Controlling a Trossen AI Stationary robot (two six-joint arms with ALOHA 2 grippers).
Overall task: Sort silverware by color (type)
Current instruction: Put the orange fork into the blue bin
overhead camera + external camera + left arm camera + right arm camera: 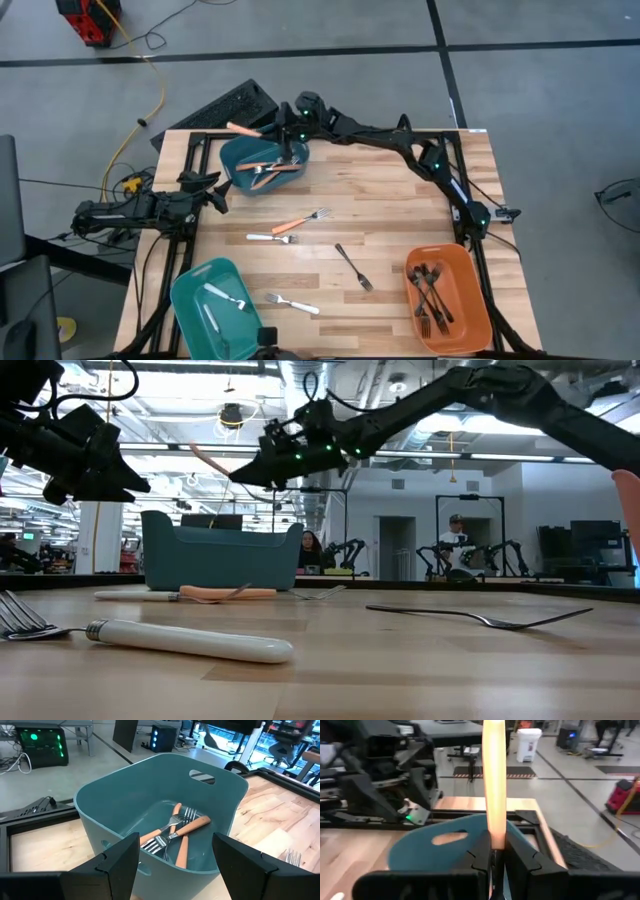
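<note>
Orange-handled fork (494, 785) pinched tight in the right gripper (494, 854).

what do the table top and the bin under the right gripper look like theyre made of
Table top: looks like wood, butcher-block style, with pale joined strips and visible grain, matte. Teal bin: probably moulded plastic, with smooth uniform colour, rounded corners, a cut-out handle slot and a dull sheen.
</note>
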